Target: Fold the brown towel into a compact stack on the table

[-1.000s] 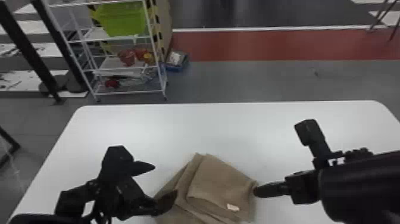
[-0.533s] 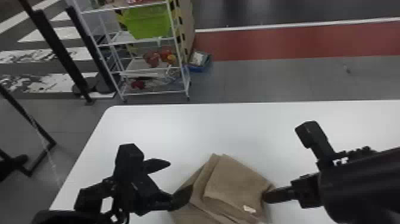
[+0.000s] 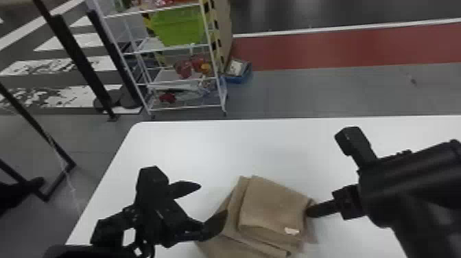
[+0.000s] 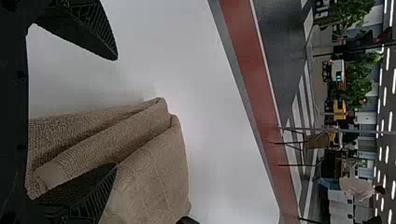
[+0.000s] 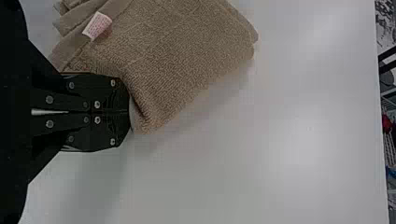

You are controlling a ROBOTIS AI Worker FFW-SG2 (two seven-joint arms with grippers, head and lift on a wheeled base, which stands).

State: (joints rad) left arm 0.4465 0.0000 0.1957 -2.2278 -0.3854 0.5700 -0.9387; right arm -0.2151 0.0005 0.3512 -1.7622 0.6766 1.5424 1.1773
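Since the earlier frame, the head view has swung to the robot's left, carrying the rack (image 3: 151,44) and counter (image 3: 171,144) farther rightward across it. The brown towel (image 3: 267,206) lies on the counter between the two end effectors, in slightly skewed, layered folds, a pale tag (image 3: 292,231) showing near one edge. The left end effector (image 3: 213,199) is spread wide, holding nothing firmly, one finger against the folds and covering some cloth. The right end effector (image 3: 308,211) has its fingers together, touching the towel's side; whether they pinch any cloth, I cannot tell. Beyond stands the rack with a green bin (image 3: 178,27). The towel's near part is cut off in the head view.
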